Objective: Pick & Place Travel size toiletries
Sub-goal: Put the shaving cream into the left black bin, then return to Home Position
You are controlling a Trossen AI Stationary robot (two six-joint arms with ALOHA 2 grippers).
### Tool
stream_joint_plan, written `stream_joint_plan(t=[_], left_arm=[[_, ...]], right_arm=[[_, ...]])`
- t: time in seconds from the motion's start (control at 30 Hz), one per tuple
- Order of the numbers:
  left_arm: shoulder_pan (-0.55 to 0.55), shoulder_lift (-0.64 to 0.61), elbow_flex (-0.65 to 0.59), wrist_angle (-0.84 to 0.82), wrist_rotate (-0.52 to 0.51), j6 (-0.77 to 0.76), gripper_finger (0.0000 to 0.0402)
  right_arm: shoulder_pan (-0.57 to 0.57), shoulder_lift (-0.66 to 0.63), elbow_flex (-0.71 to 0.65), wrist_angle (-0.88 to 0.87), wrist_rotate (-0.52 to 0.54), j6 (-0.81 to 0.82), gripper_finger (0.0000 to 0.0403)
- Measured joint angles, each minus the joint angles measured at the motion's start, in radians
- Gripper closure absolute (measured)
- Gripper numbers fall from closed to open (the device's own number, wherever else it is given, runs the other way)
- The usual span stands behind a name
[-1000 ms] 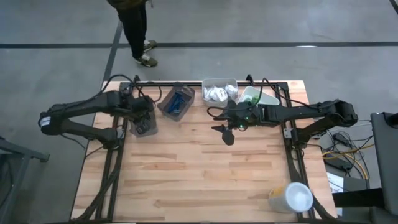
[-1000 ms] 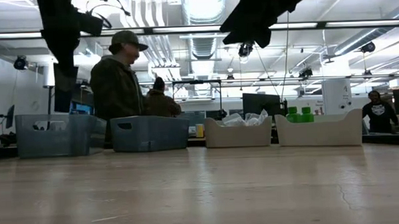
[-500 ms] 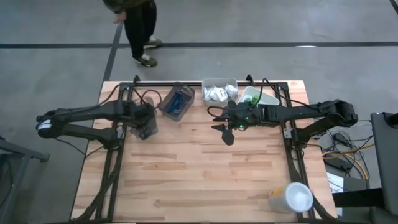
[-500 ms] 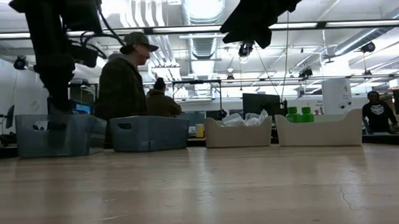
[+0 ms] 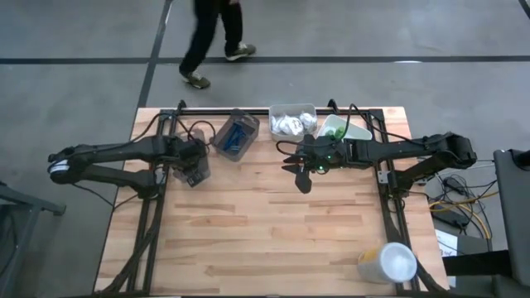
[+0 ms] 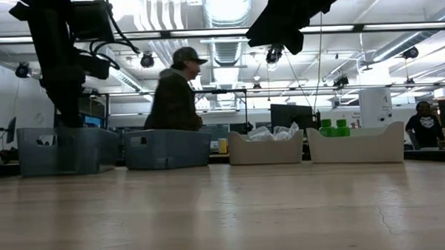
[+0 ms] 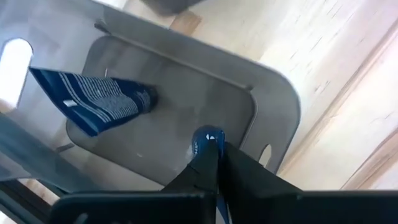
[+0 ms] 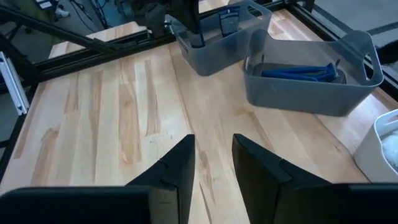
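Note:
My left gripper (image 5: 193,162) reaches down into the leftmost grey bin (image 5: 199,175) and is shut on a dark navy tube (image 7: 208,139). A second navy striped flat tube (image 7: 93,106) leans on that bin's wall. My right gripper (image 5: 296,174) hangs open above bare table, near the far middle, its fingers apart in the right wrist view (image 8: 211,158). Blue sticks (image 8: 298,72) lie in the second grey bin (image 5: 236,135). White packets (image 5: 290,124) fill one white tray, and green bottles (image 6: 334,126) stand in the tray (image 5: 352,131) beside it. My left gripper pinches the navy tube between its two fingers (image 7: 239,171), coming from above and pointing down into the bin. The tube's rounded end (image 7: 208,138) sticks out past the fingertips toward the bin floor. Whether that end touches the floor, I cannot tell.
Four containers stand in a row along the far edge. A big white cup (image 5: 387,263) sits at the near right corner. Bare wood (image 5: 265,232) stretches across the middle and near side. A person (image 5: 211,37) walks on the floor beyond the far edge.
My left gripper has come down into the leftmost grey bin and is still moving slowly. The person behind the table has walked toward the right.

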Motion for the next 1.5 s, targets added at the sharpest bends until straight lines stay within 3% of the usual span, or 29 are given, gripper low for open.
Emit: stream_joint_plan(t=[0.37,0.53,0.73,0.97,1.3,1.5], left_arm=[[0.000,-0.037,0.005,-0.006,-0.001,0.001,0.0281],[0.000,-0.059,0.074,-0.016,-0.001,0.001,0.0253],[0.000,-0.140,0.190,-0.038,-0.018,0.010,0.0250],[-0.001,-0.293,0.275,-0.009,-0.122,0.006,0.0250],[-0.001,-0.449,0.303,0.129,-0.147,-0.026,0.0250],[0.000,-0.462,0.304,0.213,-0.175,-0.048,0.0250]], right_arm=[[0.000,0.000,0.000,-0.001,0.000,-0.002,0.0330],[0.000,0.000,0.000,-0.002,0.000,-0.002,0.0340],[0.000,0.000,0.000,-0.003,0.000,-0.002,0.0346],[0.000,0.000,0.000,-0.003,0.000,-0.006,0.0346],[0.000,0.000,0.000,-0.007,0.000,-0.013,0.0346],[0.000,0.000,0.000,-0.004,0.000,0.001,0.0346]])
